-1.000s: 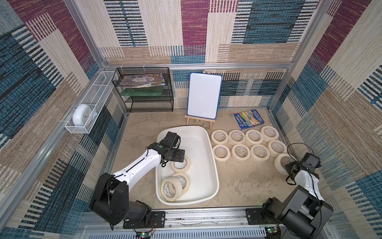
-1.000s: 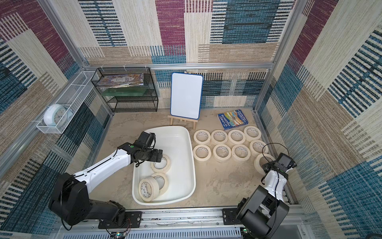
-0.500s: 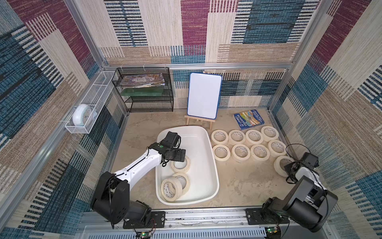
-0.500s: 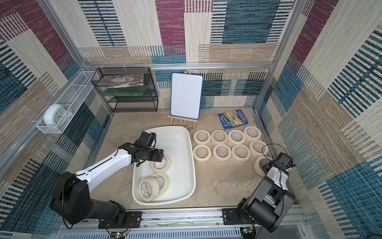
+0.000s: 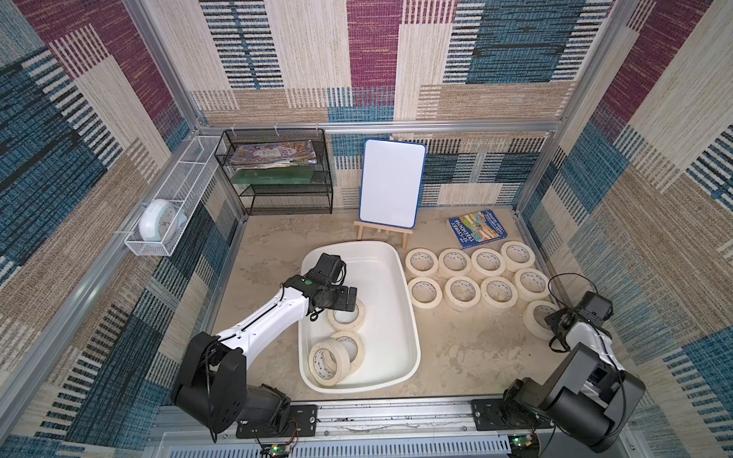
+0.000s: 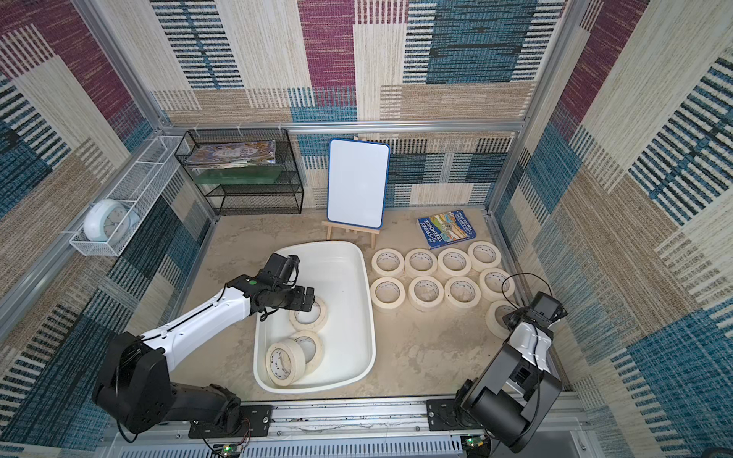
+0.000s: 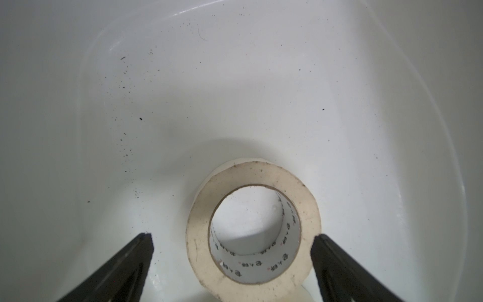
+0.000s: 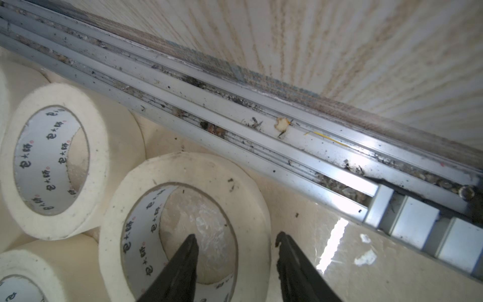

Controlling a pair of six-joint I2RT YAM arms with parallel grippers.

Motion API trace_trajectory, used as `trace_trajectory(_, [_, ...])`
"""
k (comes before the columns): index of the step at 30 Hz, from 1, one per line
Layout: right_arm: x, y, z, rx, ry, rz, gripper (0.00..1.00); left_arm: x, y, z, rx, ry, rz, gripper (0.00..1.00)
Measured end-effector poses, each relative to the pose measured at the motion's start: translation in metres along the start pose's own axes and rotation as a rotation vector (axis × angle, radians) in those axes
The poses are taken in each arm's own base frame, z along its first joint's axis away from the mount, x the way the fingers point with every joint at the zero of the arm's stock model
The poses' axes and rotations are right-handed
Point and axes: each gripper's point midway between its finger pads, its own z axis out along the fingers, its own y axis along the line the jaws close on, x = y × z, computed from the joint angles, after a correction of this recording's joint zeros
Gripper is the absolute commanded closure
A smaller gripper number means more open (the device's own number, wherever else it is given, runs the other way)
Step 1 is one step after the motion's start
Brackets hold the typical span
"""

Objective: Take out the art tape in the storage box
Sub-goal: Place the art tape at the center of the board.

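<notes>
In a top view the right hand (image 5: 553, 322) sits at the last art tape roll (image 5: 531, 330) of the nine set out on the bench (image 5: 456, 357), and has hardly moved since a second ago. The left hand (image 5: 351, 298) has hardly moved and hangs spread over the flat roll (image 5: 349, 327) in the storage box (image 5: 382, 277), where two more rolls (image 5: 329, 363) lean together at the near end. The left wrist view shows that hand's fingers (image 7: 136, 261) wide apart, clear of the flat roll (image 7: 261, 172) on both sides, grasping nothing. The right wrist view shows the real change: the right hand's fingers (image 8: 183, 261), clamped a second ago, now stand parted, one inside the core and one outside the last roll's wall (image 8: 198, 167), with a gap on each side. So that roll is released on the bench beside the rail (image 8: 235, 146). I judge nine rolls out and three left, and the next grasp falls to the left hand on the flat roll.
</notes>
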Motion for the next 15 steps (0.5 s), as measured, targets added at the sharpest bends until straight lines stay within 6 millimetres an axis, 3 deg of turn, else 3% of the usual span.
trace_trajectory(2, [-0.004,0.005,-0.007,-0.022,-0.02,-0.005,0.42,-0.001,0.0,-0.001,0.001,-0.004,0.0,0.0])
trace_trajectory(5, [-0.013,0.024,-0.024,-0.089,-0.064,-0.029,0.29,-0.002,-0.001,-0.002,0.002,-0.006,0.0,0.0])
trace_trajectory(8, [-0.017,0.064,-0.048,-0.207,-0.093,-0.098,0.14,-0.004,-0.002,-0.004,0.005,-0.009,0.002,0.01])
trace_trajectory(11, [-0.01,0.11,-0.073,-0.33,-0.088,-0.196,0.0,0.001,-0.005,-0.003,0.015,0.01,0.013,0.01])
trace_trajectory(13, [-0.004,0.129,-0.085,-0.399,-0.075,-0.232,0.0,0.006,-0.009,-0.003,0.033,0.03,0.02,0.01])
trace_trajectory(15, [0.018,0.159,-0.101,-0.44,-0.025,-0.339,0.0,0.013,-0.012,0.005,0.025,0.07,0.04,0.0])
